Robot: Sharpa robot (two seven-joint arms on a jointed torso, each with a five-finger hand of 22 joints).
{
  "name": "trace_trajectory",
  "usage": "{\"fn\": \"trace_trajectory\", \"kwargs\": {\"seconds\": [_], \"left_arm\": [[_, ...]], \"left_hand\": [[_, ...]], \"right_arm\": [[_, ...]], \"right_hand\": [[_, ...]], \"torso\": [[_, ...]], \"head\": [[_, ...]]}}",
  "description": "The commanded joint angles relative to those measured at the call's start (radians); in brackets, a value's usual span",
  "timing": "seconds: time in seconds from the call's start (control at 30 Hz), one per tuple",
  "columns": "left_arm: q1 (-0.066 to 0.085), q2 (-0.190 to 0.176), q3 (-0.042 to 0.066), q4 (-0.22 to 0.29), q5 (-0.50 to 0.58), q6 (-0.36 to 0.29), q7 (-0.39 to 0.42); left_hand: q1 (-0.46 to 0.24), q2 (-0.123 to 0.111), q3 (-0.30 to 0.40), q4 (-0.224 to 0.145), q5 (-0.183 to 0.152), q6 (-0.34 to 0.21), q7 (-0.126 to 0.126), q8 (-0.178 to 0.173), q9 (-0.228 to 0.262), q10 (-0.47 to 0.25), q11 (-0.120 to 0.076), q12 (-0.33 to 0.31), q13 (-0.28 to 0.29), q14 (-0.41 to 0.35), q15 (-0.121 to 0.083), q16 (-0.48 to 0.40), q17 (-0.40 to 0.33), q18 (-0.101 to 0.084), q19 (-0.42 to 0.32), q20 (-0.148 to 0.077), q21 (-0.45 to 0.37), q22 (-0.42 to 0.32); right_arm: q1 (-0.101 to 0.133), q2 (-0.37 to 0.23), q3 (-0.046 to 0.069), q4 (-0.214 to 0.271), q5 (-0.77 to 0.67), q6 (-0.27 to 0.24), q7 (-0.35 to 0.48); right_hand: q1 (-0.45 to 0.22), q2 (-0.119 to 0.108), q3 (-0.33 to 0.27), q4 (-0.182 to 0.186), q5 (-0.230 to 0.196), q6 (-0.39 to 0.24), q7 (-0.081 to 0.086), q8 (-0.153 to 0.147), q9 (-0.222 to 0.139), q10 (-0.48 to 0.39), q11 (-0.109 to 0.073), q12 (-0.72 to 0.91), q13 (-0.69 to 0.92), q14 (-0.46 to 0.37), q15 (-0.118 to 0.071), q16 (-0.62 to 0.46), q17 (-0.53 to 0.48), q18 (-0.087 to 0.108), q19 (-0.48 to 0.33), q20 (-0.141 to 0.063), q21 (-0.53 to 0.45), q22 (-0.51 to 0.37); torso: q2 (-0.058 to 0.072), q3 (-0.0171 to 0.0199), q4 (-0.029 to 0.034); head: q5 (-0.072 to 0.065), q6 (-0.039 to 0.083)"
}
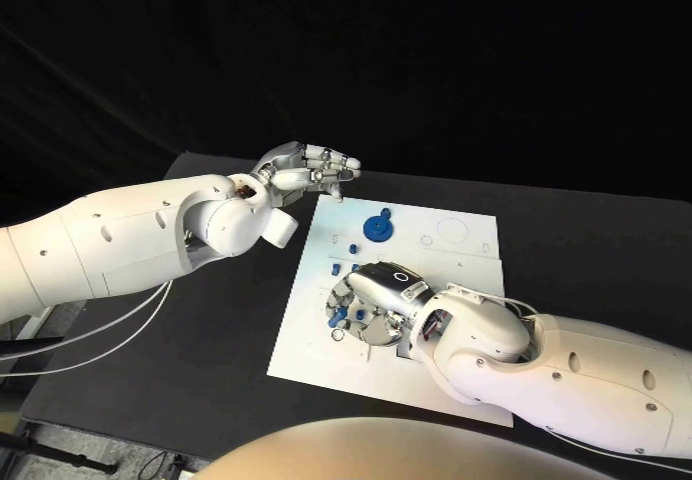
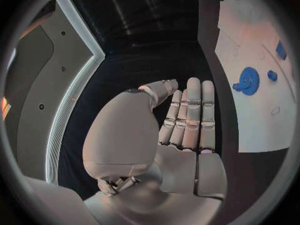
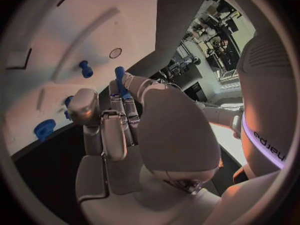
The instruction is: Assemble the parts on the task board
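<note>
Working above the task board [image 1: 447, 262], your right hand [image 1: 378, 290] pinches a blue part [image 3: 120, 78].
The seat's circle shows beside its fingertips; left hand [image 1: 310, 165], fingers straight and empty, hovers beyond the blue gear [image 1: 376, 228].

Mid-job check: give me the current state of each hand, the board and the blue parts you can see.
left hand: raised off the board's far-left corner, fingers straight, holding nothing.
right hand: above the board, fingers around a blue peg.
task board: flat on the table.
blue gear: lying on the board, untouched.
</note>
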Motion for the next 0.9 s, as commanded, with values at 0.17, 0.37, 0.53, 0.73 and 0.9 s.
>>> {"fn": "trace_trajectory", "kwargs": {"seconds": [0.17, 0.37, 0.53, 0.73, 0.9], "left_arm": [[0.001, 0.003, 0.001, 0.000, -0.001, 0.020, 0.003], [0.001, 0.003, 0.000, 0.000, -0.001, 0.022, 0.002], [0.001, 0.002, 0.000, -0.001, -0.001, 0.021, 0.001], [0.001, 0.001, 0.000, -0.001, -0.001, 0.021, 0.001], [0.001, 0.000, 0.000, -0.001, -0.001, 0.021, 0.001]], "left_hand": [[-0.004, 0.006, 0.000, -0.006, 0.003, 0.001, 0.004, 0.005, -0.001, -0.006, -0.003, 0.007, -0.001, 0.000, 0.000, 0.002, -0.001, 0.014, -0.001, 0.001, 0.000, 0.000], [-0.004, 0.006, 0.000, -0.006, 0.003, 0.001, 0.004, 0.005, -0.001, -0.006, -0.003, 0.007, -0.001, 0.000, 0.000, 0.002, -0.001, 0.014, -0.001, 0.001, 0.000, 0.000], [-0.006, 0.006, -0.001, -0.006, 0.003, 0.000, 0.004, 0.005, -0.001, -0.007, -0.002, 0.008, -0.001, 0.000, 0.000, 0.002, -0.001, 0.014, -0.001, 0.001, 0.000, 0.000], [-0.006, 0.006, -0.001, -0.006, 0.003, 0.000, 0.004, 0.005, -0.001, -0.007, -0.002, 0.008, -0.001, 0.000, 0.000, 0.002, -0.001, 0.014, -0.001, 0.001, 0.000, 0.000], [-0.006, 0.006, -0.001, -0.006, 0.003, 0.000, 0.004, 0.005, -0.001, -0.007, -0.002, 0.008, -0.001, 0.000, 0.000, 0.002, -0.001, 0.014, -0.001, 0.001, 0.000, 0.000]], "right_arm": [[-0.006, 0.003, -0.002, -0.013, -0.030, 0.062, -0.002], [-0.007, 0.002, -0.002, -0.014, -0.041, 0.083, -0.010], [-0.007, -0.004, -0.002, -0.010, -0.045, 0.103, -0.013], [-0.008, -0.005, -0.003, -0.005, -0.047, 0.106, -0.013], [-0.008, -0.004, -0.003, -0.003, -0.047, 0.106, -0.013]], "right_hand": [[-0.003, 0.004, 0.001, -0.004, 0.004, -0.006, -0.002, 0.001, 0.002, 0.076, -0.077, -0.002, 0.002, 0.039, -0.001, 0.002, -0.001, -0.016, -0.006, 0.002, -0.004, -0.001], [-0.003, 0.004, 0.001, -0.004, 0.004, -0.006, -0.002, 0.001, 0.002, 0.076, -0.077, -0.002, 0.002, 0.039, -0.001, 0.002, -0.001, -0.016, -0.006, 0.002, -0.004, -0.001], [-0.006, 0.004, 0.000, -0.006, 0.004, -0.006, -0.002, 0.001, 0.002, 0.076, -0.077, -0.002, 0.002, 0.039, -0.001, 0.002, -0.001, -0.016, -0.006, 0.003, -0.003, 0.000], [-0.007, 0.004, 0.001, -0.006, 0.005, -0.006, -0.002, 0.001, 0.003, 0.077, -0.077, -0.002, 0.002, 0.039, -0.001, 0.002, 0.000, -0.016, -0.006, 0.003, -0.003, 0.000], [-0.007, 0.004, 0.001, -0.006, 0.005, -0.006, -0.002, 0.001, 0.003, 0.077, -0.077, -0.002, 0.002, 0.039, -0.001, 0.002, 0.000, -0.016, -0.006, 0.003, -0.003, 0.000]], "torso": [[0.001, 0.0007, -0.0016], [0.000, 0.0006, -0.0002], [0.000, -0.0005, -0.0004], [0.000, -0.0008, -0.0003], [0.000, -0.0009, -0.0005]], "head": [[0.006, -0.009], [0.007, -0.013], [0.009, -0.016], [0.010, -0.017], [0.010, -0.019]]}}
